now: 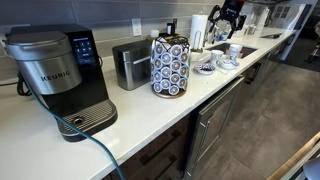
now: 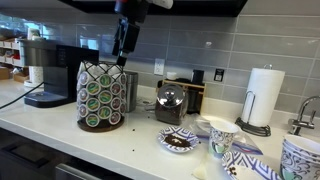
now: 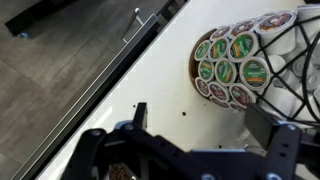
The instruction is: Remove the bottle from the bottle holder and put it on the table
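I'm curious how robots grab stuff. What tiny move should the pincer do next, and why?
Probably shift toward the pod holder: the pincer is open and empty, above the table, and the holder sits off to one side in the wrist view.

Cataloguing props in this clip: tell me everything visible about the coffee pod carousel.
The pod carousel is a dark wire rack standing upright on the white countertop, stacked with rows of coffee pods whose round foil lids, green on one side, face outward. Only the countertop touches it; the open end effector hangs apart.
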### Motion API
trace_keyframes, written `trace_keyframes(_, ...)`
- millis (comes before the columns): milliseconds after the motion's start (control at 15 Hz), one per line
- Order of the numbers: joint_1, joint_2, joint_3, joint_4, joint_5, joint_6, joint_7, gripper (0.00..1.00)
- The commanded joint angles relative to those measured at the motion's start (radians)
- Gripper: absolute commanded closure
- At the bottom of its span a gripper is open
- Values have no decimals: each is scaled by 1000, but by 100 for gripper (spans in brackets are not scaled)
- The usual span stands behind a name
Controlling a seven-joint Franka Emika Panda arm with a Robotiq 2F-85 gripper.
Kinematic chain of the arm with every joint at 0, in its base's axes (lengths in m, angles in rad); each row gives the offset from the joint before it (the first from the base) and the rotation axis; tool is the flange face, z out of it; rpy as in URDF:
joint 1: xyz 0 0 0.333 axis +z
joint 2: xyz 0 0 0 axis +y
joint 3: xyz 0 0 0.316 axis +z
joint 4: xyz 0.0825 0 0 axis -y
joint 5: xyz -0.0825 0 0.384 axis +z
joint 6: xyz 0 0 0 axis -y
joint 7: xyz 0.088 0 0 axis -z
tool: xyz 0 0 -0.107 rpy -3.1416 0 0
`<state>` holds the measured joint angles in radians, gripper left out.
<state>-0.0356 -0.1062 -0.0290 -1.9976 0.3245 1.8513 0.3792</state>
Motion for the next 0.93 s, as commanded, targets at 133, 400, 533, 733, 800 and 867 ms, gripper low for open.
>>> trace_keyframes(133, -16, 105, -17, 42, 159, 54, 131, 0)
trace_keyframes(400, -14, 115, -20, 37, 167, 66, 128, 0)
trace_keyframes(533, -13, 142, -20, 56, 178, 66, 141, 0)
trace_keyframes(733, -13, 152, -20, 65, 182, 66, 148, 0)
trace_keyframes(800, -13, 152, -20, 65, 182, 66, 149, 0)
trace_keyframes(867, -16, 170, -22, 78, 204, 65, 161, 0)
